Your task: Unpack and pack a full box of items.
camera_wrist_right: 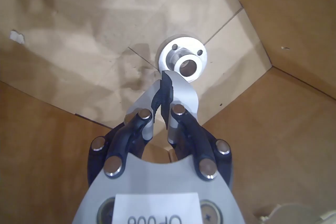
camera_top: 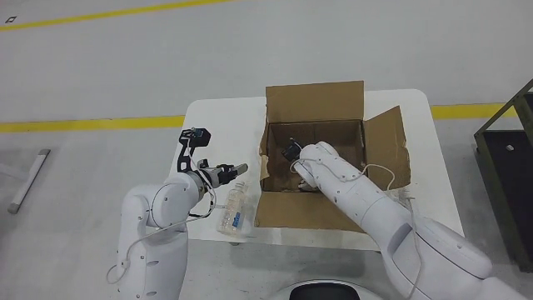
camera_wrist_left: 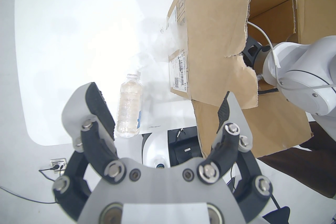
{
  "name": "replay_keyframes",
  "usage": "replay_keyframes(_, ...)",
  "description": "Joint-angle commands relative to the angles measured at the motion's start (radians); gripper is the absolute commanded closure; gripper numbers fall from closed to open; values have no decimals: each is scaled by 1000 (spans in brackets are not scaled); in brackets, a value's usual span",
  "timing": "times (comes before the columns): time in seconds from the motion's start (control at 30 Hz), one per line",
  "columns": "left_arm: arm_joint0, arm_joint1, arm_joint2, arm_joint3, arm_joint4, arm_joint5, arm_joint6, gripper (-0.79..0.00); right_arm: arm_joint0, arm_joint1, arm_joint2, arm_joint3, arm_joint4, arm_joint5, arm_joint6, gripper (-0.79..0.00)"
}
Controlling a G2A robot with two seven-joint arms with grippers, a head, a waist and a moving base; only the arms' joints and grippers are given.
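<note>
Two grippers are operating at one white table (camera_top: 218,121). The left gripper (camera_wrist_left: 160,93) is hovering above the table, fingers spread wide and holding nothing. A clear, ribbed plastic bottle (camera_wrist_left: 129,107) is lying on its side just beside the box. The brown cardboard box (camera_top: 315,104) is standing open, flaps folded outward. Inside it, the right gripper (camera_wrist_right: 164,78) is pressing its fingers together, tips at the rim of a silver metal flange (camera_wrist_right: 183,55) on the box floor.

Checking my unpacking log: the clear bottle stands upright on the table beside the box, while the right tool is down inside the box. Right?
No: the bottle lies on its side, as the left wrist view shows. It is on the table beside the box, with the right tool down inside the box.
</note>
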Motion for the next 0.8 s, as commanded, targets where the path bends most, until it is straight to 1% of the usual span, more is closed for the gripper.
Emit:
replay_keyframes(0.0, 0, 0, 0, 0, 0, 0, 0, -785, -3, -2, 0, -2, -2, 3, 3, 0)
replay_keyframes(0.07, 0, 0, 0, 0, 0, 0, 0, -785, -4, -3, 2, -3, -3, 5, 2, -71)
replay_keyframes(0.1, 0, 0, 0, 0, 0, 0, 0, -785, -4, -3, 3, -3, -4, 7, 2, -126)
replay_keyframes(0.13, 0, 0, 0, 0, 0, 0, 0, -785, -4, -3, 5, -3, -4, 7, 2, -206)
replay_keyframes(0.2, 0, 0, 0, 0, 0, 0, 0, -785, -4, -3, 8, -2, -5, 7, 2, -271)
replay_keyframes(0.3, 0, 0, 0, 0, 0, 0, 0, -785, -1, -1, 16, -2, -2, 8, -1, -299)
replay_keyframes(0.6, 0, 0, 0, 0, 0, 0, 0, -785, 32, 21, 72, 21, 29, 15, -52, -323)
replay_keyframes(0.77, 0, 0, 0, 0, 0, 0, 0, -785, 46, 30, 89, 38, 33, 1, -64, -339)
